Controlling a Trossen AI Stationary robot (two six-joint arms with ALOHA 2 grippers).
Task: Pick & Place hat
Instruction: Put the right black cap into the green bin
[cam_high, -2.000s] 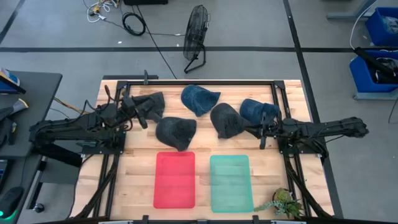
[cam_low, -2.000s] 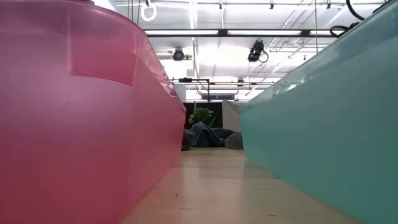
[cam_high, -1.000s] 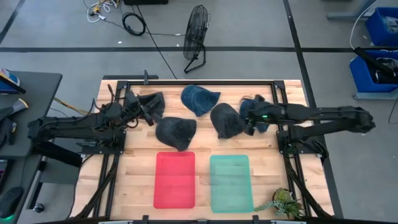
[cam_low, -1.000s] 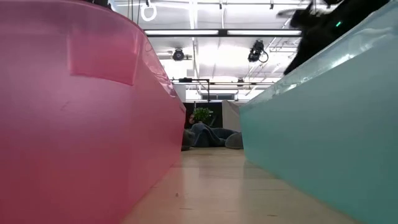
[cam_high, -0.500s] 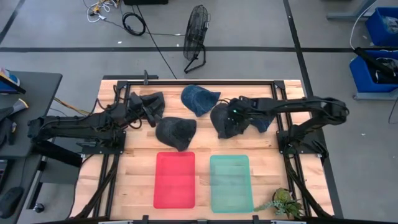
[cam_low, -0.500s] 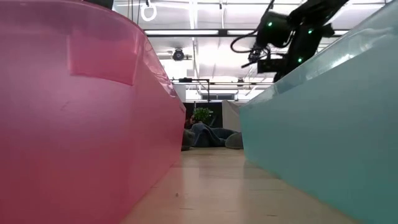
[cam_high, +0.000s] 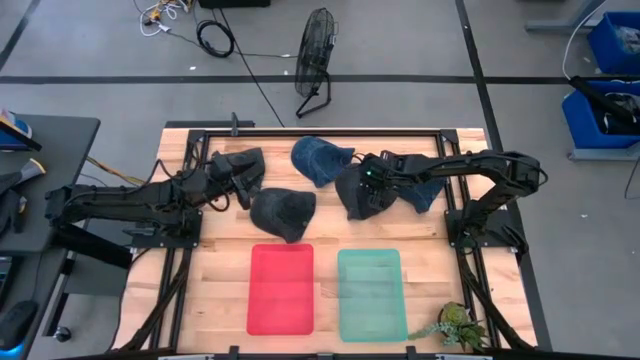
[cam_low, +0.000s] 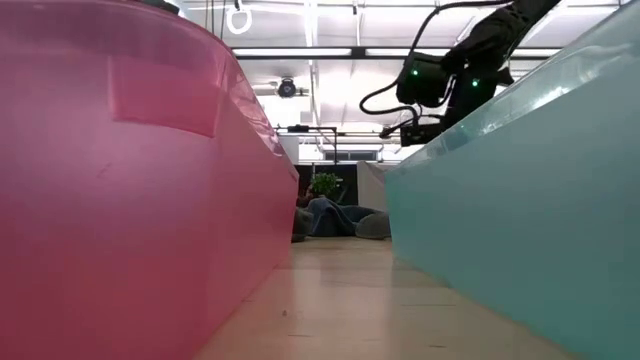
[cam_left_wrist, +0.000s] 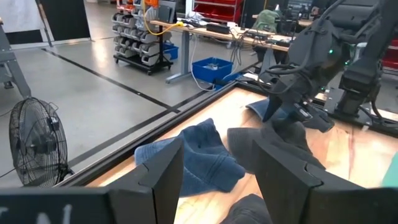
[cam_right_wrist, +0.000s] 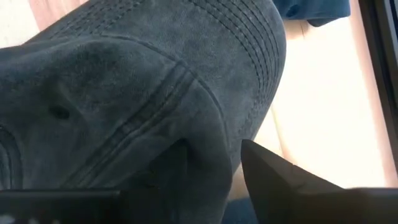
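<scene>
Right gripper (cam_high: 366, 192) had swung in onto the dark grey cap (cam_high: 362, 196)
Its fingers (cam_right_wrist: 273, 177) straddled the crown, released, grasp seemingly next; left gripper (cam_high: 236, 183) waited spread beside another cap (cam_high: 240, 165).

— What do the two arms look like?
— Both are matte black, built from jointed segments, with loose black cables looping along them. The right arm (cam_high: 480, 178) carries small green indicator lights near its wrist.
— And the pincers?
— The left pincer (cam_left_wrist: 217, 177) has two dark, flat, angular fingers (cam_left_wrist: 163, 177); the right pincer (cam_right_wrist: 214, 171) has the same dark fingers.
</scene>
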